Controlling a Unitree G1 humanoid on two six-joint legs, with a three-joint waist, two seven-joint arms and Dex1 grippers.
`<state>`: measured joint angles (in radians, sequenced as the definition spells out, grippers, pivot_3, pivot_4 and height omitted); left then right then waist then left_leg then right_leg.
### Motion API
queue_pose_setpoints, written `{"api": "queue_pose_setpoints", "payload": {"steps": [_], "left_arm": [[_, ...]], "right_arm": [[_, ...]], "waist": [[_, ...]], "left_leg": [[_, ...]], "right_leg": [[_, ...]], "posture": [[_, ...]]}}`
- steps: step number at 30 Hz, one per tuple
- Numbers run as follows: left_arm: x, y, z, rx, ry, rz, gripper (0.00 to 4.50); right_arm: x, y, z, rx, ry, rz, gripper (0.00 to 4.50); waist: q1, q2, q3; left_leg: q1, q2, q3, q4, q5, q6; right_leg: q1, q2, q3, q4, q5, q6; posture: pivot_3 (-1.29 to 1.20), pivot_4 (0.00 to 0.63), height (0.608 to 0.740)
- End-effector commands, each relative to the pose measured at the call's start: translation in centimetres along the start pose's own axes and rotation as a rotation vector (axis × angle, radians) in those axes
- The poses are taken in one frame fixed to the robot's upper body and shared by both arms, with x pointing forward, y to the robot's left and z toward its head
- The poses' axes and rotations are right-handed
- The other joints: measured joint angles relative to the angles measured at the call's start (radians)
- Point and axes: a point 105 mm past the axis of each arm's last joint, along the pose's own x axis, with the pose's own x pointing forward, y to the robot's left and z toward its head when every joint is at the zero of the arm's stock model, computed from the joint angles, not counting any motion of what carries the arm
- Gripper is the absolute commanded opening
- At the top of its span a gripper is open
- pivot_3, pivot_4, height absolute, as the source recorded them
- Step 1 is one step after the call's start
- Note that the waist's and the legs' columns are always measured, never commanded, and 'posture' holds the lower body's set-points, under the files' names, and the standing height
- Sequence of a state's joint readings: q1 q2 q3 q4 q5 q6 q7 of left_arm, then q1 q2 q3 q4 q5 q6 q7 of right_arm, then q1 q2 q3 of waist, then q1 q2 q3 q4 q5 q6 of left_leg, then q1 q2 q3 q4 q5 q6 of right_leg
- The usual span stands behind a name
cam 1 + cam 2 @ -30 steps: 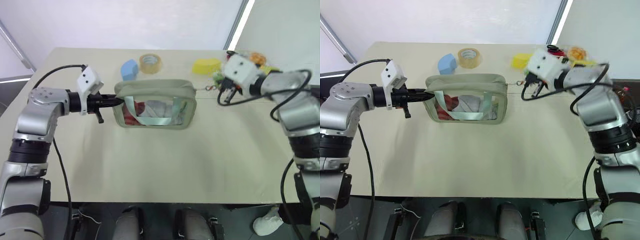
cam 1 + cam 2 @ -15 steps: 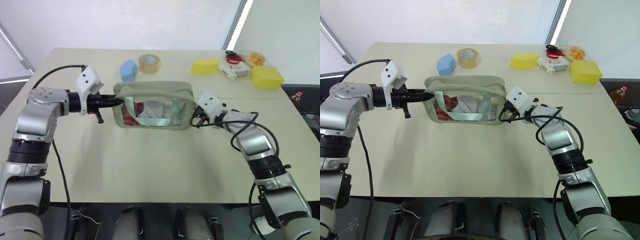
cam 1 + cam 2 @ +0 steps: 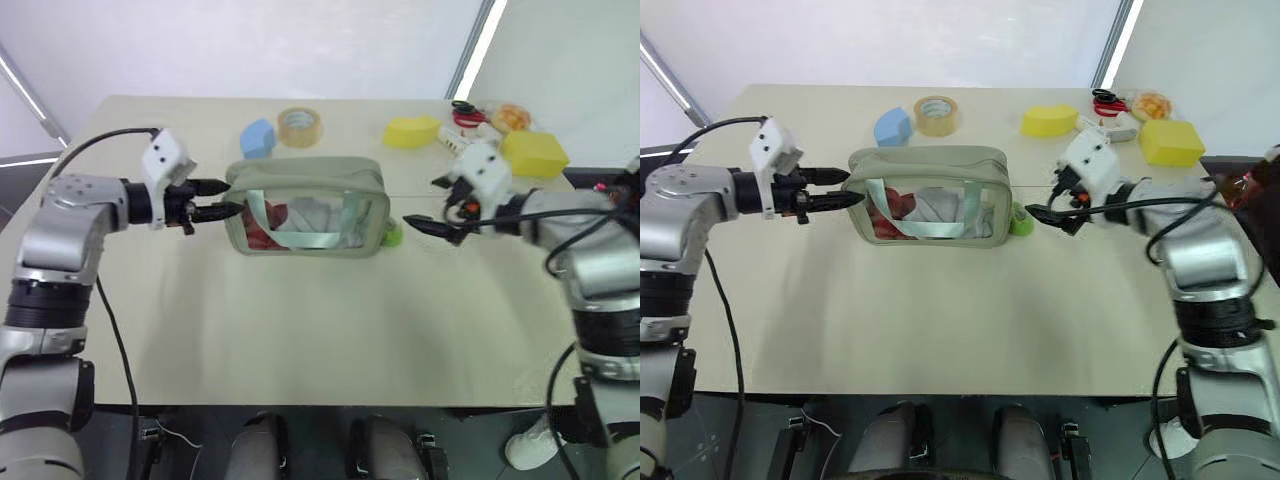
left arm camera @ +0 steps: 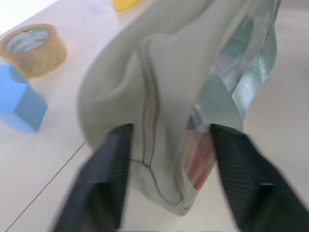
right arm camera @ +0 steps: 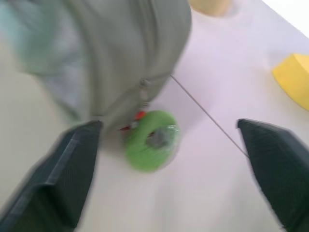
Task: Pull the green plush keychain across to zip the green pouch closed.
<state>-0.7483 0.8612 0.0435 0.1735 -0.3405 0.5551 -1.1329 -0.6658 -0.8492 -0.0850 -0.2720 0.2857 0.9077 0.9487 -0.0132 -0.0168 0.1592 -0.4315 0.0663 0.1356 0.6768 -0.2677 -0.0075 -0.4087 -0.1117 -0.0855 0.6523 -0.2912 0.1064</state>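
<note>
The green pouch point(image 3: 305, 205) stands on the table point(image 3: 300, 320), its clear window and mint strap facing me, red and white contents inside. Its zipper point(image 4: 148, 92) runs along the top. The green plush keychain point(image 3: 392, 236) lies on the table at the pouch's right end, also seen as the lime blob point(image 5: 152, 140). My left gripper point(image 3: 228, 197) is open, its fingers point(image 4: 104, 183) straddling the pouch's left end. My right gripper point(image 3: 422, 210) is open and empty, just right of the keychain and apart from it.
Behind the pouch sit a blue block point(image 3: 258, 138) and a tape roll point(image 3: 300, 127). Two yellow sponges point(image 3: 412, 130) point(image 3: 533, 153) and small clutter point(image 3: 468, 118) lie at the far right. The table's near half is bare.
Both grippers opened. The left let go of the pouch's left end. The right released the keychain, which now lies by the pouch, and drew back to the right.
</note>
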Motion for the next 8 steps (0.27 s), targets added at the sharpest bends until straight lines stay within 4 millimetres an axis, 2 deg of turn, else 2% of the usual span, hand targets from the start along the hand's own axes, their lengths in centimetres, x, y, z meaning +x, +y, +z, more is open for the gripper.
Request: {"api": "queue_pose_setpoints", "payload": {"steps": [1,4,8], "left_arm": [[-2.8,1.4,1.8,-0.016,-0.042,0.073,4.46],[-3.7,2.0,2.3,-0.065,-0.053,0.107,4.46],[-3.6,1.3,2.1,-0.055,-0.037,0.085,4.46]], "right_arm": [[-2.0,1.8,3.9,-0.014,-0.113,0.089,4.50],[-1.7,2.0,4.2,0.001,-0.126,0.068,4.50],[-0.9,2.5,3.9,0.002,-0.122,0.075,4.50]], "waist": [[-0.002,0.000,0.000],[0.002,0.000,0.000],[0.007,0.000,0.000]], "left_leg": [[0.000,0.000,0.000,0.000,0.000,0.000],[0.000,0.000,0.000,0.000,0.000,0.000],[0.000,-0.001,0.000,0.000,-0.001,0.001]], "right_leg": [[0.000,0.000,0.000,0.000,0.000,0.000],[0.000,0.000,0.000,0.000,0.000,0.000],[0.001,-0.001,0.000,0.000,0.000,0.000]], "posture": [[0.00,0.150,0.740],[0.00,0.150,0.740],[0.00,0.150,0.740]]}}
